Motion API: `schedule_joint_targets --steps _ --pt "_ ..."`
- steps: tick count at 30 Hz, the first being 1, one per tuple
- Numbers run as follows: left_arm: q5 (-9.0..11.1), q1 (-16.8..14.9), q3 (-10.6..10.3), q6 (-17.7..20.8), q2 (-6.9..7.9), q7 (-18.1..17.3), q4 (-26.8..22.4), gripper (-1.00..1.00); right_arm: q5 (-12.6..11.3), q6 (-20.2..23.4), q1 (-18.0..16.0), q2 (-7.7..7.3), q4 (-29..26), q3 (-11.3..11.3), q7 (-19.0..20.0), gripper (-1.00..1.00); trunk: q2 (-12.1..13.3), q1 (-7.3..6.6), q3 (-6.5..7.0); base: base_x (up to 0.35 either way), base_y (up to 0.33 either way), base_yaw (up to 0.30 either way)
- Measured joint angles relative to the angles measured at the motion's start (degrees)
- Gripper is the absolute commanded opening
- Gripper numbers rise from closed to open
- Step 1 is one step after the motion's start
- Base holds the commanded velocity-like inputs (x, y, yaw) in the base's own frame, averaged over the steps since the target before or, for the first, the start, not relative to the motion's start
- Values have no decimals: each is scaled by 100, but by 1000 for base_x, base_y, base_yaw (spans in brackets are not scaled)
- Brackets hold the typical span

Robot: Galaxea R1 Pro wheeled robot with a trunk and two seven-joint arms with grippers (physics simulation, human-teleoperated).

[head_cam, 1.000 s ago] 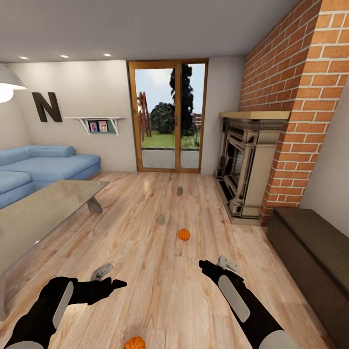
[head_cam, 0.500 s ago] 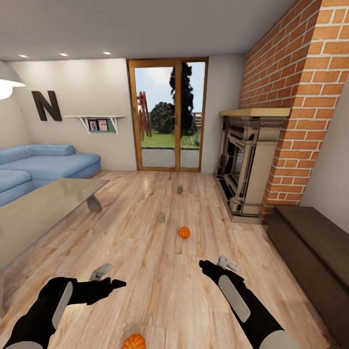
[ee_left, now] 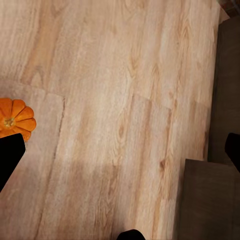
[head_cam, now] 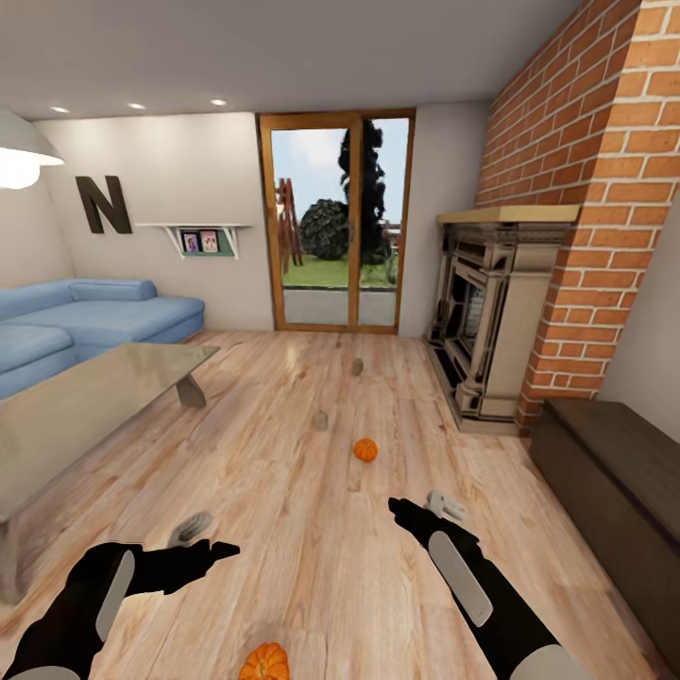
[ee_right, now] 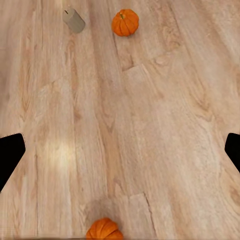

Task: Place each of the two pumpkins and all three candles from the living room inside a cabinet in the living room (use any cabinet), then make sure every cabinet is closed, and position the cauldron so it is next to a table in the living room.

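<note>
— While both arms hang over bare floor, what is each claw doing?

— The left gripper (head_cam: 203,552) holds nothing; I cannot tell how far it is spread, since its wrist view catches only dark tips at the frame's edges. The right gripper (head_cam: 420,515) is the same: nothing held, tips at the frame's edges, width unclear.

— Where are the pumpkins?

— The near pumpkin (head_cam: 264,663) sits at six o'clock on the floor (head_cam: 312,557), between the two arms and close to the base. The far pumpkin (head_cam: 365,450) lies at twelve o'clock, beyond the right gripper.

— And the candles?

— One candle (head_cam: 320,419) stands at eleven o'clock just past the far pumpkin, a second candle (head_cam: 357,365) farther off toward the glass door (head_cam: 340,222). A third is not clear to me.

— The cabinet?

— Dark and low, the cabinet (head_cam: 614,482) runs along the wall at three o'clock, shut as far as I can see. The table (head_cam: 85,406) is at nine o'clock.

— How should the pickup go?

— I'd take the near pumpkin first: lower the trunk, bring one gripper straight down with its jaws spread either side of the ribs, and close gently so it doesn't roll.
</note>
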Motion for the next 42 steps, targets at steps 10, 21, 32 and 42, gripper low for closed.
schedule_joint_targets --steps 10,21,32,42 --pt "-1 0 2 -121 -9 9 18 100 8 4 -5 -4 3 7 -34 100 -401 220 -176 0 0 21" --pt "-1 0 2 -229 -10 15 32 100 4 116 30 -14 -408 60 -19 100 -842 461 -374 0 0 0" --pt "7 0 1 -291 -2 16 117 100 -36 1003 279 -38 -2372 268 -3 100 -1283 703 -571 0 0 0" --pt "7 0 1 -301 7 17 124 100 -78 1057 325 -9 -2469 278 -2 100 -1685 922 -751 0 0 0"
